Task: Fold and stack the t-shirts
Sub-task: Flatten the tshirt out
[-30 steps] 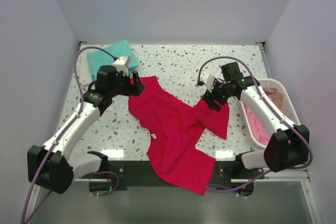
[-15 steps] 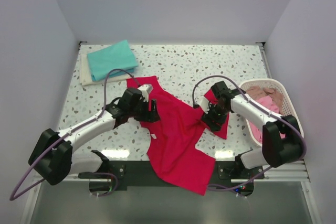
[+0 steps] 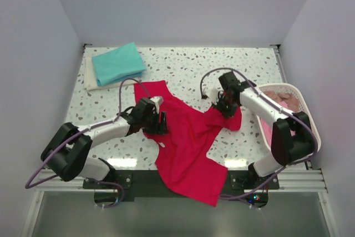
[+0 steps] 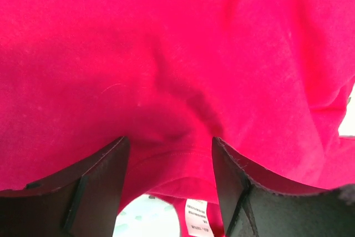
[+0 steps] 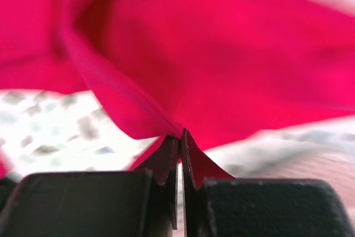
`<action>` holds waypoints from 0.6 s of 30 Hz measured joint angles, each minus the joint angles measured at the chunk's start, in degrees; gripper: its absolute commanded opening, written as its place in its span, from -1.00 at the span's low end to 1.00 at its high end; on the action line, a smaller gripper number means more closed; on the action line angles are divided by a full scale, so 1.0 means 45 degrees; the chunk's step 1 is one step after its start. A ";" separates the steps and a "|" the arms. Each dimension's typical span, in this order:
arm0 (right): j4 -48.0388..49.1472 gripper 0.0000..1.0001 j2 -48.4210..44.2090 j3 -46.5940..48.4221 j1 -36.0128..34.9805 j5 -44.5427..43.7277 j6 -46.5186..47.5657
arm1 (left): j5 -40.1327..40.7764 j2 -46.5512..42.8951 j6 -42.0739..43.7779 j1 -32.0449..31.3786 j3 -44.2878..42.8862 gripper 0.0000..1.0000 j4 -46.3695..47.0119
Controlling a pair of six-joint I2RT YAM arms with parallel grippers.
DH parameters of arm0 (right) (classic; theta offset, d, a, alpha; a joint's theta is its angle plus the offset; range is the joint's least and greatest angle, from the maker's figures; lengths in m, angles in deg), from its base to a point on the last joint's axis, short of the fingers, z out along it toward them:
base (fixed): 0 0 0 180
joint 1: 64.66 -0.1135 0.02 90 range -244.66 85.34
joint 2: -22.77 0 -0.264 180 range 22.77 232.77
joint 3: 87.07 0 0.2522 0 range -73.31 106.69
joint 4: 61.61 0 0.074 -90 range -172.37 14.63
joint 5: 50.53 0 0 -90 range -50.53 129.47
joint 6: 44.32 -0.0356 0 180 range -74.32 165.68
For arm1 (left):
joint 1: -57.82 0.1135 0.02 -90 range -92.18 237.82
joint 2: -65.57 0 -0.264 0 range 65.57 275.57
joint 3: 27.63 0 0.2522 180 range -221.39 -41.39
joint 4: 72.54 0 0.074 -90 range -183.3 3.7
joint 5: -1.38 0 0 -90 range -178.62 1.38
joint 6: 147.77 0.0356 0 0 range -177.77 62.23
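A crimson-red t-shirt (image 3: pixel 186 148) lies crumpled across the middle of the table, its lower part hanging over the near edge. My left gripper (image 3: pixel 161 121) rests on its left side at the collar. In the left wrist view this gripper (image 4: pixel 169 148) is open, its jaws standing on either side of the red collar hem, just above the white neck label (image 4: pixel 197 215). My right gripper (image 3: pixel 224 108) is shut on a fold of the red shirt's right sleeve area (image 5: pixel 180 137) and holds it just off the table. A folded teal t-shirt (image 3: pixel 117 62) lies on a cream one (image 3: pixel 91 81) at the back left.
A white mesh basket (image 3: pixel 304 112) stands at the right edge with pink t-shirts (image 3: pixel 283 98) inside, close to the right arm. The speckled tabletop (image 3: pixel 183 67) is bounded by white walls at the back and sides.
My left gripper came forward from near the teal shirt onto the red shirt's collar. My right gripper went down onto the right sleeve, shut on it and pulled it up and back.
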 measured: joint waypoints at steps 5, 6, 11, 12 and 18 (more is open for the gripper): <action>0.2691 -0.39 0.1491 0.4478 0.0000 -0.2861 -0.0253 | 0.0155 -0.0102 -0.0291 0.0000 0.0413 0.32 0.0879; 0.3696 -0.05 0.2123 0.5309 -0.0010 -0.3512 -0.0486 | 0.0194 -0.0141 -0.0301 0.0000 0.0461 0.35 0.0967; 0.5547 0.57 0.5542 0.9010 0.0000 -0.5833 -0.1379 | 0.0631 -0.0617 -0.0282 -0.0024 0.0593 0.44 0.0724; 0.5659 0.63 0.5838 0.9058 0.0039 -0.5994 -0.1574 | 0.0806 -0.0860 -0.0277 -0.0024 0.0602 0.47 0.0471; 0.4925 0.57 0.4294 0.5979 0.0359 -0.4415 -0.1734 | 0.1583 -0.3264 0.0112 -0.0015 0.0466 0.52 -0.0602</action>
